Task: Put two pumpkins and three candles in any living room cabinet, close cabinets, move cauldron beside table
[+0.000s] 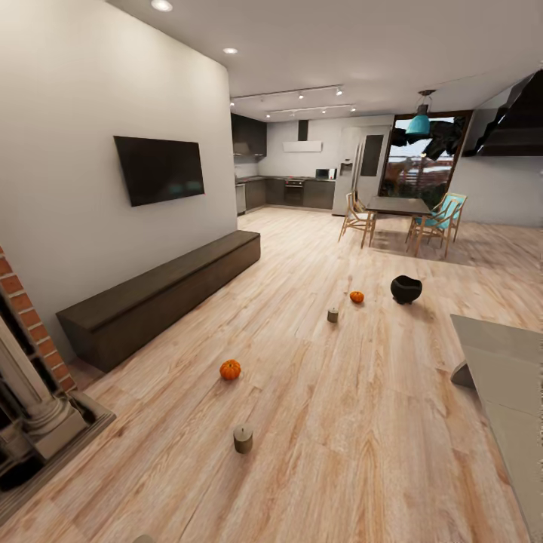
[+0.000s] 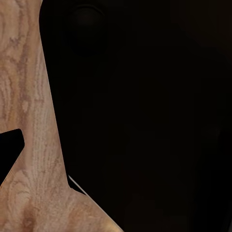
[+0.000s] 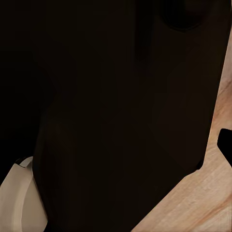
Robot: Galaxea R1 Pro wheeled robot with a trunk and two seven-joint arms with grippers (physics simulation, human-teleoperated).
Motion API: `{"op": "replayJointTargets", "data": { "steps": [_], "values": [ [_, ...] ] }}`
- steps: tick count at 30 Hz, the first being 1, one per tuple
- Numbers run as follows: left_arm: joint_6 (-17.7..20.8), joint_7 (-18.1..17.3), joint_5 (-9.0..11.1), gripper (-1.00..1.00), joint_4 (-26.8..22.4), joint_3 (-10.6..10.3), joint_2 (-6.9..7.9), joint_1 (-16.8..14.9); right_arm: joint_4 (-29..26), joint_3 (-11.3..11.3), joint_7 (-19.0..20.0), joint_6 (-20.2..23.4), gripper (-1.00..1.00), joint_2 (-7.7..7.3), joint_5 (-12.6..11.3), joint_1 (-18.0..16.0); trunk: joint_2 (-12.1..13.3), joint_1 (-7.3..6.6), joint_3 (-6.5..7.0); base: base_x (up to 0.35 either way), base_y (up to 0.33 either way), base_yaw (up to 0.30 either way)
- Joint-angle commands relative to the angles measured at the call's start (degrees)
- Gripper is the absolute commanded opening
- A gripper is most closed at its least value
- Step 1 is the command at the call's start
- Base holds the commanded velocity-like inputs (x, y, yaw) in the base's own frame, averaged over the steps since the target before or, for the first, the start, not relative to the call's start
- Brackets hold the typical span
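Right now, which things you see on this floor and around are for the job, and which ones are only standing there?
For the job:
- two pumpkins
- two candles in sight
- cauldron
- cabinet, closed
- table

Only standing there:
- wall television
- brick fireplace
- dining table with chairs
- kitchen units

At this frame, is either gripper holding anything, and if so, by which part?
No, neither gripper is holding anything. The two pumpkins, two candles and the cauldron sit on the floor, unheld.
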Motion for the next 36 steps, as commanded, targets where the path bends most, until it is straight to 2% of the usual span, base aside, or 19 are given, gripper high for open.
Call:
{"op": "replayJointTargets", "data": {
  "steps": [1, 30, 36],
  "values": [
    [-0.02, 0.0, 0.01, 1.0, 0.0, -0.03, 0.03, 0.0, -0.01, 0.0, 0.0, 0.0, 1.0, 0.0, 0.0, 0.0, 0.0, 0.0, 0.0, 0.165, 0.0, -0.19],
    [-0.08, 0.0, -0.01, 1.0, -0.09, 0.02, 0.22, 0.0, -0.01, 0.0, 0.0, -0.09, 1.0, 0.01, 0.0, 0.0, 0.0, 0.0, 0.0, 0.284, -0.056, -0.27],
    [-0.09, 0.0, -0.01, 1.0, -0.09, 0.02, 0.24, 0.0, -0.02, 0.0, 0.0, -0.09, 1.0, 0.07, 0.0, 0.0, 0.0, 0.0, 0.0, 0.32, 0.0, -0.06]
  ]
}}
